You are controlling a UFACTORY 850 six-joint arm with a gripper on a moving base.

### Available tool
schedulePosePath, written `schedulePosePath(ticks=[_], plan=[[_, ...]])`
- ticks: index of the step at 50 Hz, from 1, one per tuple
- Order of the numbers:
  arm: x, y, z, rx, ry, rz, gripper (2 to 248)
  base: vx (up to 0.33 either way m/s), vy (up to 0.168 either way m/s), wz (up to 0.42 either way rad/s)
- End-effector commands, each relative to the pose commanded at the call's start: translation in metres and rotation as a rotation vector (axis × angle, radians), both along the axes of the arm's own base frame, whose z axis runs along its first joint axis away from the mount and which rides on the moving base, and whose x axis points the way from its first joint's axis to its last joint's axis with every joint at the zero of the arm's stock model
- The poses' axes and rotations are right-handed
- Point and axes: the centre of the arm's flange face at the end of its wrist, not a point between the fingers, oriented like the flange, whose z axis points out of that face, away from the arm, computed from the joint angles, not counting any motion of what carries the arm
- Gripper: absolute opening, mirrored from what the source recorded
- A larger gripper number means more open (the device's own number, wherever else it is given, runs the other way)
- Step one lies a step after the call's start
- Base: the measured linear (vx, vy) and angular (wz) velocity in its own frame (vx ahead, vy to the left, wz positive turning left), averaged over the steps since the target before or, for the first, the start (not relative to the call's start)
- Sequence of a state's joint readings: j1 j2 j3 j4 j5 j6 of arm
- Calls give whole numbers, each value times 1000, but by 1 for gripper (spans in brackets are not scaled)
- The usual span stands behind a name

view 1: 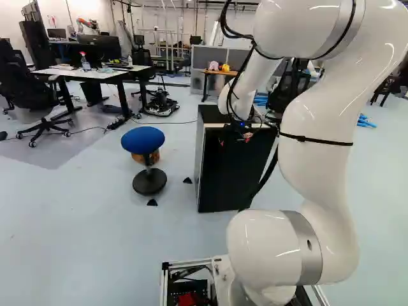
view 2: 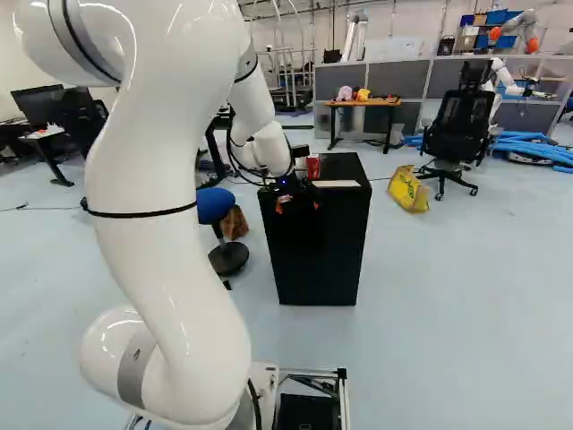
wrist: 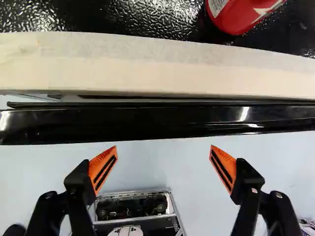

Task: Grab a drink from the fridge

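My gripper (view 2: 297, 205) stands at the near upper edge of the black fridge (view 2: 318, 255), which also shows in the left base view as a dark box (view 1: 233, 175). In the wrist view the gripper (wrist: 163, 164) is open, its orange pads wide apart with nothing between them. Just ahead of the fingertips runs the fridge's glossy black front edge (wrist: 147, 120), with a cream strip (wrist: 147, 66) beyond it on the top. A red can (view 2: 313, 167) is on the fridge top; part of it (wrist: 236, 12) shows past the strip in the wrist view. The fridge's inside is hidden.
A blue stool (view 1: 143, 140) stands left of the fridge in the left base view. Farther right in the right base view are a yellow bag (view 2: 409, 190) and a black office chair (view 2: 455, 130). A wooden table (view 2: 363, 103) and another robot (view 2: 507, 76) are farther back.
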State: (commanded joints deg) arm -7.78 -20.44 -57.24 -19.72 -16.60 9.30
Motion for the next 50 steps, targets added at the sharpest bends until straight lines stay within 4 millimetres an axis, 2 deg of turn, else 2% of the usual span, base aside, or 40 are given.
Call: schedulePosePath(ticks=[50], plan=[[8, 2, 3, 14, -98, 20, 247, 0, 0, 0]])
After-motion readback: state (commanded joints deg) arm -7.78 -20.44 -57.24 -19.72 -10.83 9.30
